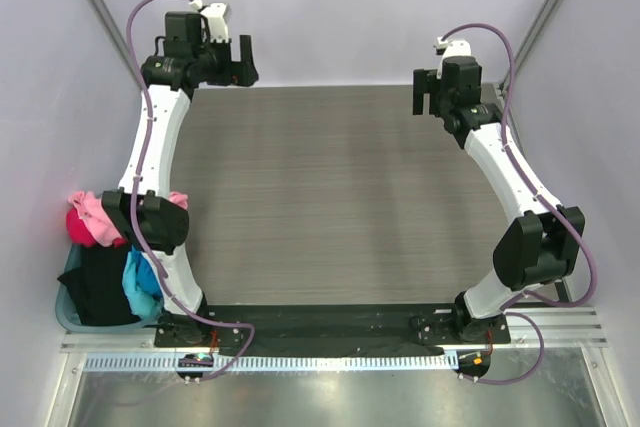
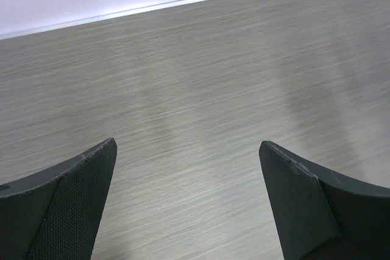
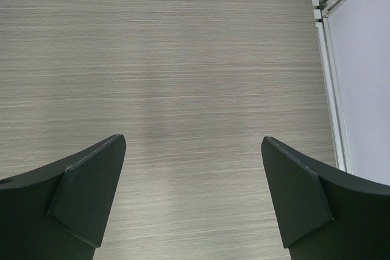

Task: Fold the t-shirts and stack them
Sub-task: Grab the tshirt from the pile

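The t-shirts lie bunched in a teal basket at the near left, beside the left arm's base: light pink, magenta, black and bright blue. My left gripper is raised at the far left of the table, open and empty; in its wrist view only bare table shows between the fingers. My right gripper is raised at the far right, open and empty; its wrist view shows bare table too.
The grey wood-grain table is walled by pale panels at the back and both sides. The right wall and its rail stand close to my right gripper. A metal rail runs along the near edge.
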`<act>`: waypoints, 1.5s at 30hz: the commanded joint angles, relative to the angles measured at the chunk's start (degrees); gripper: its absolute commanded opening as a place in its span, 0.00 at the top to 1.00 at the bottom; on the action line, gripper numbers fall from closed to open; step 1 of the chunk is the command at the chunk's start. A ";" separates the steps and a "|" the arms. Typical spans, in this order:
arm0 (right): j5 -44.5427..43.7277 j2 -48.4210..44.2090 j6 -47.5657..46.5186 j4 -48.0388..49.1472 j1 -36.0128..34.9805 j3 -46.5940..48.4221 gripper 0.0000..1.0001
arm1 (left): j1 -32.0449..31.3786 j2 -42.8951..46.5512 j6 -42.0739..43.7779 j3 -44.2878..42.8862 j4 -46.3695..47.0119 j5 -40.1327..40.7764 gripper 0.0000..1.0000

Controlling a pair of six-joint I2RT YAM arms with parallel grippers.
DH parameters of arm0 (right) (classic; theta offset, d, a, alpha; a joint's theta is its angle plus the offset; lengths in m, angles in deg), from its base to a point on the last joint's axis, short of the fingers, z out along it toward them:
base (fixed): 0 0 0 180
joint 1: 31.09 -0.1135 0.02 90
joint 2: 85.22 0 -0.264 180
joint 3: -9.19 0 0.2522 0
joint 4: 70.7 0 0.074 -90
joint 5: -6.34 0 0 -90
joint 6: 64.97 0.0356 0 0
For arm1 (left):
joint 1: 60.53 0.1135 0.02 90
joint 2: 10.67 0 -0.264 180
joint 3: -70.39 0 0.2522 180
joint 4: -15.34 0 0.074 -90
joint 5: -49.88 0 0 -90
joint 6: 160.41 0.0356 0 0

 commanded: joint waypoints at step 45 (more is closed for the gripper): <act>24.62 -2.21 -8.24 -5.14 -0.22 -4.79 0.00 | 14.14 14.91 46.57 39.94 -23.71 27.99 0.77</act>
